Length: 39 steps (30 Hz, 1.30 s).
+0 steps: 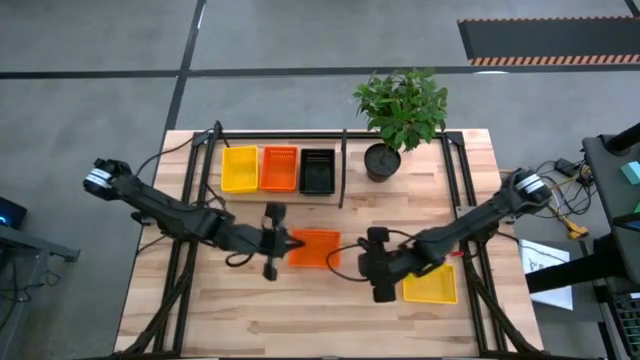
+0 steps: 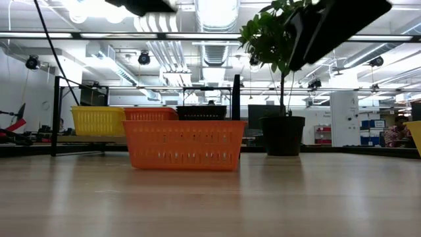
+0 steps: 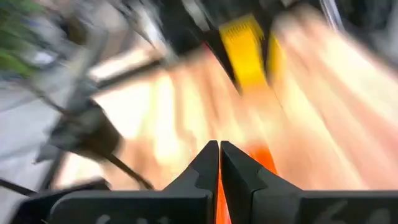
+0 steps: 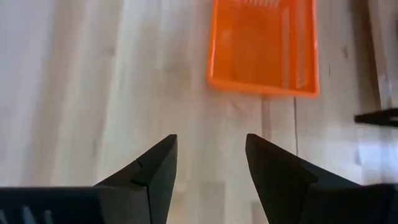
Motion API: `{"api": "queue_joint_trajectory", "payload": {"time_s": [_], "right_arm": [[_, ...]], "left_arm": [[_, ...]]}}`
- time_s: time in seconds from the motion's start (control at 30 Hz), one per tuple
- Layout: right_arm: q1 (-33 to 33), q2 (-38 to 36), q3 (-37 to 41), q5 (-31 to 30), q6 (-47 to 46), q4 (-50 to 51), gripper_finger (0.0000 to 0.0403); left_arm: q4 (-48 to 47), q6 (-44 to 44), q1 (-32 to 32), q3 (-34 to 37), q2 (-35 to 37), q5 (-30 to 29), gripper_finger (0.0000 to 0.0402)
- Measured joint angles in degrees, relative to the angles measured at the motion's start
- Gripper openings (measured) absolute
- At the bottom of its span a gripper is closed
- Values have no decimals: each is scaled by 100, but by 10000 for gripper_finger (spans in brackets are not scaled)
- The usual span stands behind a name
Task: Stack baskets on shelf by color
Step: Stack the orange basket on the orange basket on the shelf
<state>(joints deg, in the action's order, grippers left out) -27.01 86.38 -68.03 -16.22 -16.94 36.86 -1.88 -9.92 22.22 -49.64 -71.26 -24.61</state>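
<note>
The slatted table [image 1: 300,310] stands on a grey floor; an industrial hall with ducts shows behind. On the shelf [image 1: 330,195] sit a yellow basket [image 1: 239,168], an orange basket [image 1: 279,169] and a black basket [image 1: 317,171], beside a plant [image 1: 398,110]. My left wrist view is blurred. My left gripper [image 1: 274,242] is closed above the loose orange basket [image 1: 314,248]. My right gripper [image 1: 372,264] is partly open, empty, just beside another yellow basket [image 1: 432,285].
</note>
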Motion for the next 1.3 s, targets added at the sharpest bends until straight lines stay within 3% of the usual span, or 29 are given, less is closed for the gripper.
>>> {"api": "queue_joint_trajectory", "payload": {"time_s": [0.17, 0.3, 0.47, 0.6, 0.77, 1.03, 1.13, 1.3], "right_arm": [[-200, -798, 982, -37, 45, -1490, 178], [-216, -1266, 1670, -36, 340, -2603, 178], [-212, -1597, 2199, -44, 485, -3387, 178], [-213, -1643, 2358, -36, 433, -3541, 178], [-227, -1577, 2361, -33, 349, -3545, 178], [-238, -1573, 2361, -32, 362, -3545, 178], [-238, -1573, 2361, -32, 364, -3543, 178], [-238, -1573, 2361, -32, 364, -3542, 178]], "left_arm": [[-2148, -132, -132, -386, -566, 996, 1], [-2871, -433, -197, -665, -988, 1687, 23], [-3074, -1481, -200, -876, -1329, 1697, 82], [-3168, -2331, -236, -938, -1651, 1178, 130], [-3238, -3250, -307, -919, -1974, 1070, 154], [-3220, -3545, -464, -910, -2290, 1061, 145], [-3214, -3804, -451, -906, -2321, 1066, 116], [-3212, -3894, -448, -946, -2321, 1076, 36]]}}
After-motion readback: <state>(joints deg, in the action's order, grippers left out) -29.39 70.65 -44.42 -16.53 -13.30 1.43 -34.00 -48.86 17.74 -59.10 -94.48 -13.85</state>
